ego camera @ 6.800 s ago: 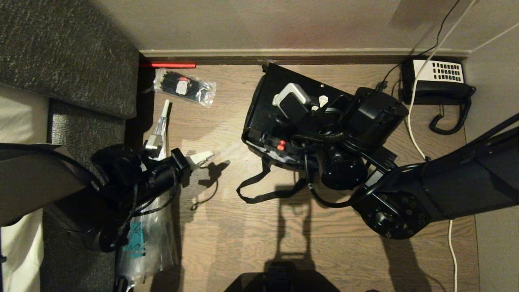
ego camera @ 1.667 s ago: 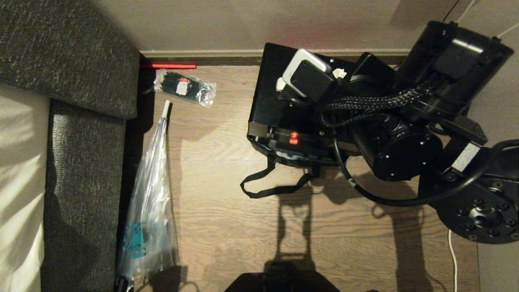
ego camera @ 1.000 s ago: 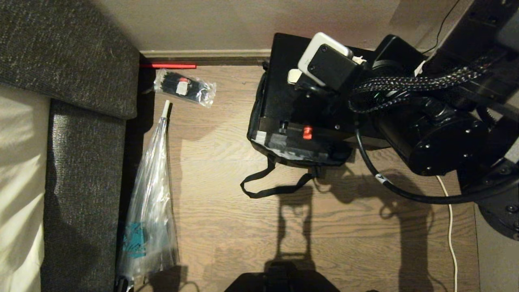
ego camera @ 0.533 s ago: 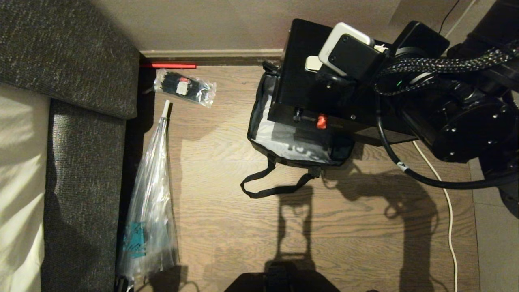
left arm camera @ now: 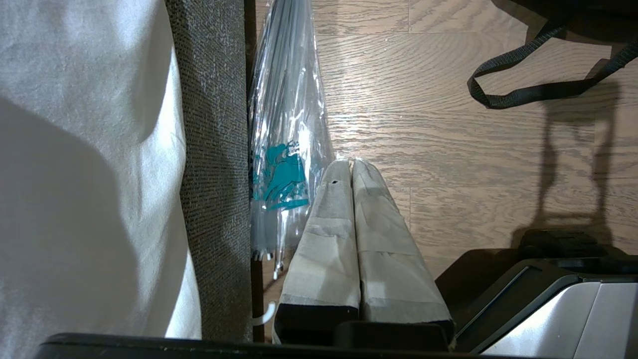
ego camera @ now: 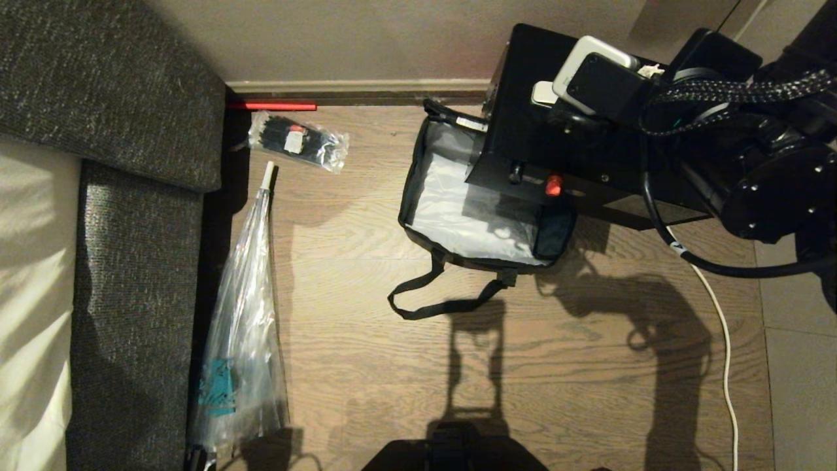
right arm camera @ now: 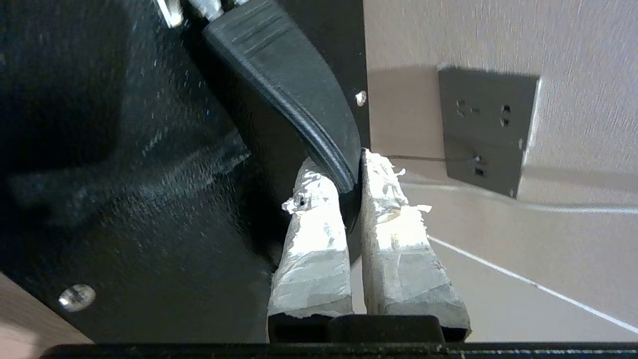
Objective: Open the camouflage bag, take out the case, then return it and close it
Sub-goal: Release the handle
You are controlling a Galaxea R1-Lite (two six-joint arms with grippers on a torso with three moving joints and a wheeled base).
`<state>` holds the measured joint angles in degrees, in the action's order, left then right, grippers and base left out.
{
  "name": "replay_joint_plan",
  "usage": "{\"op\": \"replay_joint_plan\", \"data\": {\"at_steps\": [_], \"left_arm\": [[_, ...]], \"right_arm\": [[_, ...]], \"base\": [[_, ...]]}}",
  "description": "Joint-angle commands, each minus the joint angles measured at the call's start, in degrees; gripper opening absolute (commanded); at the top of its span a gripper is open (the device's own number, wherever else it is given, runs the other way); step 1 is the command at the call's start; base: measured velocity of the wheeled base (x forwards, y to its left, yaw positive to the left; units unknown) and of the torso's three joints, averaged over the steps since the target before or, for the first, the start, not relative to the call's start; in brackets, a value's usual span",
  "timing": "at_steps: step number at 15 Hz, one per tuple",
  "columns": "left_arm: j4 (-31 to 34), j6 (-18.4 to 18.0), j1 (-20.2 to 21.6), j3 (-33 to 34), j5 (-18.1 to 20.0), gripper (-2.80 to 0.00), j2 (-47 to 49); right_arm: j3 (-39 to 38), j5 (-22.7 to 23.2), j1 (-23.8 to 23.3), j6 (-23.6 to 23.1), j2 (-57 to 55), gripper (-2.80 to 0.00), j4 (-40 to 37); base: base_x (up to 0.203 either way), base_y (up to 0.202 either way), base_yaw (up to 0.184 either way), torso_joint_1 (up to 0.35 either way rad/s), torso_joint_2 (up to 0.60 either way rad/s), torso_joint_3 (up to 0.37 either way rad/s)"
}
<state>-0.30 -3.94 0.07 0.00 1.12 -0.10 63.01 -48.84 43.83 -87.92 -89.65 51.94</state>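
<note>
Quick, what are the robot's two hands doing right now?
Left gripper: shut, holding nothing, parked above the floor.
Right gripper: shut on the handle of the case, which hangs lifted over the open camouflage bag.

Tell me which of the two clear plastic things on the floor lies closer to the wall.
The small clear bag holding black items, just below the baseboard. The long clear umbrella with teal print stretches along the sofa, further from the wall.

The head camera looked steeply down from high above the wooden floor (ego camera: 366, 366), with the wall along the top of the frame. The left wrist camera sat well above the floor, facing past its end effector (left arm camera: 351, 167). Both showed the black strap (ego camera: 444, 304) and the clear plastic umbrella (ego camera: 242, 366). The right wrist camera pressed close against the case (right arm camera: 124, 174).
</note>
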Motion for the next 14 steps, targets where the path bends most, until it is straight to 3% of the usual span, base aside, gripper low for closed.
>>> {"op": "replay_joint_plan", "data": {"at_steps": [1,14], "left_arm": [[-0.03,-0.04,0.01,0.09,0.02,-2.8,0.02],[-0.05,-0.02,0.01,0.09,0.02,-2.8,0.1]], "right_arm": [[0.05,-0.47,-1.34,-0.94,0.84,-2.8,0.35],[-0.69,-0.48,-10.59,-3.05,2.25,-2.8,0.35]], "base": [[0.0,0.0,0.0,0.0,0.0,0.0],[0.0,0.0,0.0,0.0,0.0,0.0]]}}
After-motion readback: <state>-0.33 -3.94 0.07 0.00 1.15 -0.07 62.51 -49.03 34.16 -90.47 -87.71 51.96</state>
